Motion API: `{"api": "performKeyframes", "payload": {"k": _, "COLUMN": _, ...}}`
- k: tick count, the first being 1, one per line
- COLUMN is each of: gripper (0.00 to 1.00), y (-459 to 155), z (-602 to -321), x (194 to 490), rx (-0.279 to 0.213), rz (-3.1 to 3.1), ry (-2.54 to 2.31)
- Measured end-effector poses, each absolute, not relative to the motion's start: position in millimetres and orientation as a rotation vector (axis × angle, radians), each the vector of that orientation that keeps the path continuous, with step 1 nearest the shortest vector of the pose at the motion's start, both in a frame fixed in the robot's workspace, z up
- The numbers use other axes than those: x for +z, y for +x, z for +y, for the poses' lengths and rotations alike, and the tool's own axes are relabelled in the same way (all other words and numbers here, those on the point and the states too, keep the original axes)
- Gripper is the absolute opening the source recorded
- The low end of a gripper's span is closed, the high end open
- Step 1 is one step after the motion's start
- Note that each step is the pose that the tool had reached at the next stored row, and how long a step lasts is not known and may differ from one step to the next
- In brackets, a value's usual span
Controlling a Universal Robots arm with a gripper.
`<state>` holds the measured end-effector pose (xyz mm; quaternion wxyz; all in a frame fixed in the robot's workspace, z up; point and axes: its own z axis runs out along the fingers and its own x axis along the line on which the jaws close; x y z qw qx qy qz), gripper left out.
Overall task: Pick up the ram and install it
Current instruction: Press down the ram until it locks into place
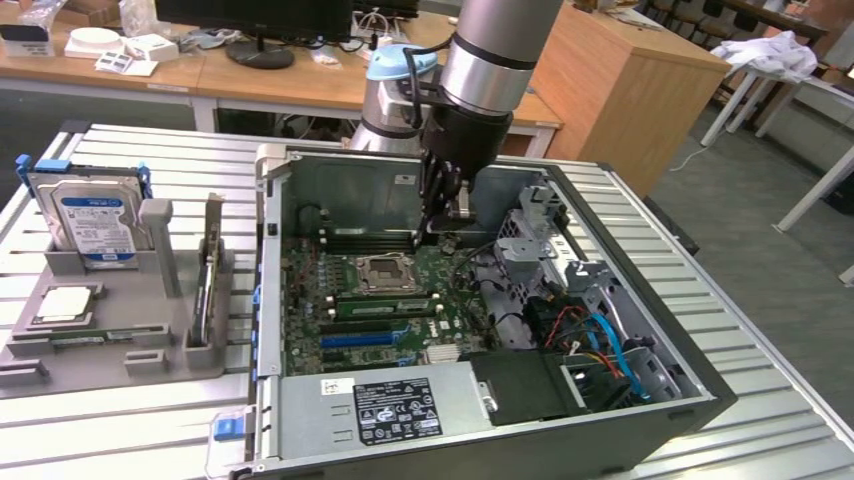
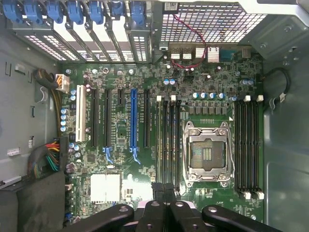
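i had the gripper (image 1: 435, 232) pinched together on nothing, hanging over the motherboard (image 2: 145, 72). the ram (image 1: 380, 305) looked seated in a slot below the hand, beside the cpu socket (image 2: 207, 152); shut tips probably suited pressing it.

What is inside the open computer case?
A motherboard with a CPU socket, memory slots and a blue slot. The claw hides part of the board's edge.

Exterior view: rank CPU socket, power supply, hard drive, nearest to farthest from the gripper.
1. CPU socket, beside the gripper.
2. Power supply, in the foreground.
3. Hard drive, far on the exterior view's left.
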<state>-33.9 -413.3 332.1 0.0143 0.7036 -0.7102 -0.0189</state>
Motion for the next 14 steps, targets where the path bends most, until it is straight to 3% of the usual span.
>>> {"api": "performKeyframes", "payload": {"k": 14, "gripper": 0.11, "y": -10, "z": -413, "x": 332, "rx": -0.059, "rz": -2.211, "ry": 2.19}}
